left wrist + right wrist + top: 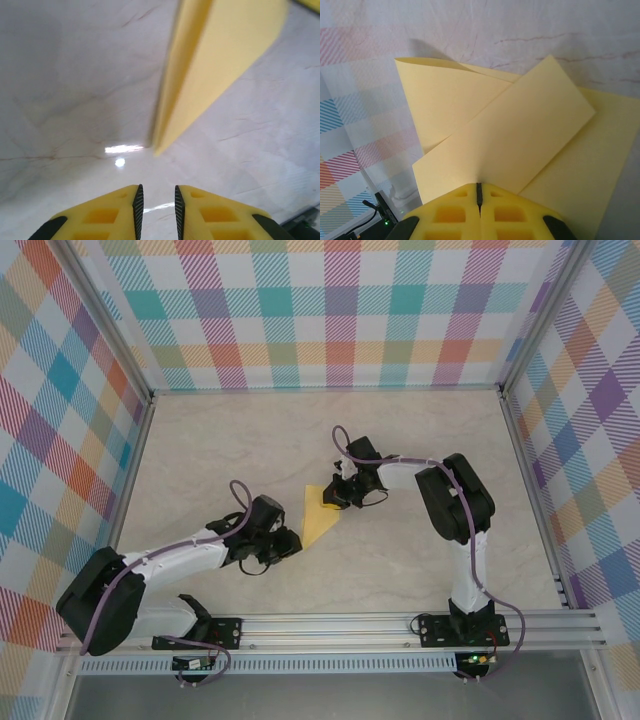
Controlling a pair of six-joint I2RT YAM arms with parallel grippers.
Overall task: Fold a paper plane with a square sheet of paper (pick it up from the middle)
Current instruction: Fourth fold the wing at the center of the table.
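- The right gripper (479,192) is pinching the yellow paper (520,130). Its two yellow fingers are pressing together on the edge of a folded flap, with no gap left between them.
- In the right wrist view the paper is showing several overlapping layers. One long flap is lying slantwise across the sheet beneath it, and another layer is curling up at the upper left corner.
- Seen from the top camera, the paper is sitting near the middle of the pale marbled table (250,440) as a narrow, pointed shape. Its wider end is lying under the right gripper and its point is aiming toward the left gripper (288,547).
- The left gripper is hovering just beside that point, apart from it. Its jaws are standing a narrow slit apart and holding nothing — bare table is showing through the gap in the left wrist view.
- In that same view the paper is reaching down from the top edge to a sharp tip ahead of the fingers, slightly blurred. Whether the tip is touching the table I cannot tell.
- Both arms are bending inward toward the paper from their bases on the metal rail (330,625) at the near edge.
- Plaid walls (340,310) are enclosing the table on the far side and on both flanks.
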